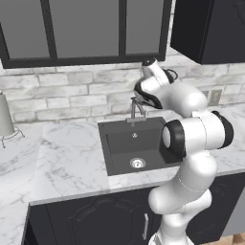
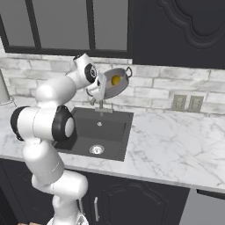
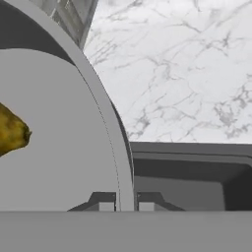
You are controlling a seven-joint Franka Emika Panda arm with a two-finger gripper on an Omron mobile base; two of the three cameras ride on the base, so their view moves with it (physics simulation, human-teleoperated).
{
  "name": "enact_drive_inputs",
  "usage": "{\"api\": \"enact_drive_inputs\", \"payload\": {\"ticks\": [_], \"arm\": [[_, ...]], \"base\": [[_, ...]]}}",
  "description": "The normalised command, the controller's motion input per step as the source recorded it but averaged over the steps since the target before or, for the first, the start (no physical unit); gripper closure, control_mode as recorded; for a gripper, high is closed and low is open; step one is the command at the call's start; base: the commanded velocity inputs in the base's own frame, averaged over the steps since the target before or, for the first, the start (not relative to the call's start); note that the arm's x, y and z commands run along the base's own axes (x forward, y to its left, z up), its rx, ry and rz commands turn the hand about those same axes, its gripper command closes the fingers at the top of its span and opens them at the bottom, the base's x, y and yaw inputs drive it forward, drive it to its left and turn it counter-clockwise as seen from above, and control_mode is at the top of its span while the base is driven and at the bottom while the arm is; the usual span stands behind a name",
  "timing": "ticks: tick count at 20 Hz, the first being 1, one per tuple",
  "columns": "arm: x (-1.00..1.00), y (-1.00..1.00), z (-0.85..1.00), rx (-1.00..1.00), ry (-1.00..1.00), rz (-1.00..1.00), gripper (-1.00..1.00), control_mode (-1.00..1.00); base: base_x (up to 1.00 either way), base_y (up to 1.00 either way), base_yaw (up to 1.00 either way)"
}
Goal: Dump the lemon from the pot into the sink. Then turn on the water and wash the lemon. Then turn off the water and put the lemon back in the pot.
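Two-finger gripper (image 3: 126,202) pinching rim of round grey metal pot (image 2: 115,82), tipped on its side above dark charcoal sink (image 2: 115,145). Small yellow lemon (image 2: 116,80) inside pot, basin directly below.

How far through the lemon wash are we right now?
Early. The gripper holds the pot lifted and tipped above the sink, with the lemon inside. No stream shows at the faucet. Dumping, washing, shutting off water and returning the lemon remain.
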Motion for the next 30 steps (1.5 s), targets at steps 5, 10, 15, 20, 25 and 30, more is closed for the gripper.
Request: {"api": "enact_drive_inputs", "payload": {"ticks": [5,10,15,20,25,30], "arm": [[0.0,0.0,0.06,-0.15,0.0,0.0,1.0,-1.0],[0.0,-0.01,0.14,-0.1,0.0,0.0,1.0,-1.0],[0.0,-0.03,0.07,-0.09,0.0,0.0,1.0,-1.0],[0.0,-0.11,0.04,-0.11,0.0,0.0,1.0,-1.0],[0.0,-0.11,0.05,-0.14,0.0,0.0,1.0,-1.0],[0.0,-0.06,0.06,-0.16,0.0,0.0,1.0,-1.0]], "base": [[0.0,0.0,0.0],[0.0,0.0,0.0],[0.0,0.0,0.0],[0.0,0.0,0.0],[0.0,0.0,0.0],[0.0,0.0,0.0]]}}
